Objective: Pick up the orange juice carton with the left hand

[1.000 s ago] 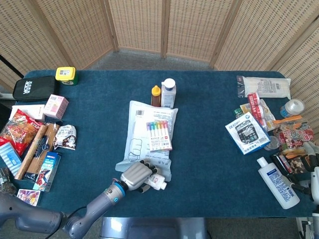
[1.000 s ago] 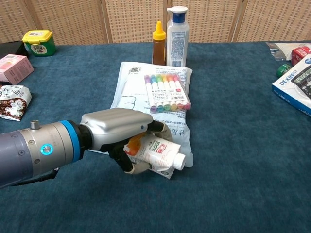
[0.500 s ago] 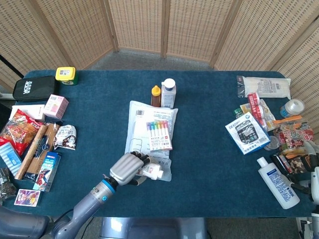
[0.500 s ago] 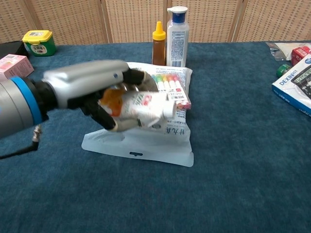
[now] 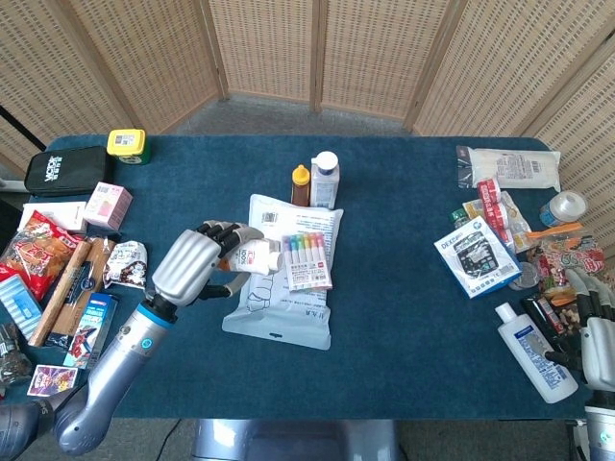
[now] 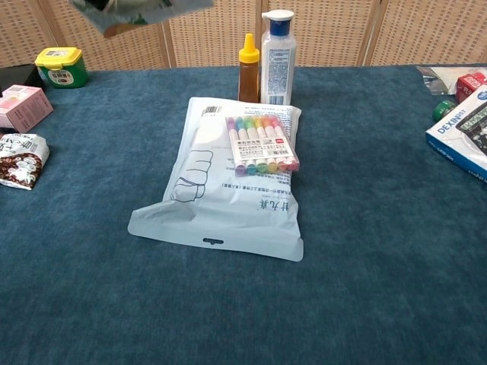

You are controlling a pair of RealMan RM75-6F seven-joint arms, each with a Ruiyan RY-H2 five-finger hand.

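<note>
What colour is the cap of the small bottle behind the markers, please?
Yellow cap; the chest view shows it best.

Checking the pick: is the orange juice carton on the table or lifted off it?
Lifted. The left robot hand holds the orange juice carton sideways above the white bag, clear of the table.

A marker pack (image 6: 262, 144) lies on a white pouch (image 6: 221, 205) — two bottles (image 6: 277, 57) stand behind.

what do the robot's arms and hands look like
The left hand has a silver-grey shell back with dark fingers. Its wrist carries a blue ring and a small lit blue dot, on a smooth grey left forearm. The right hand shows pale grey with dark fingers at the frame edge.
</note>
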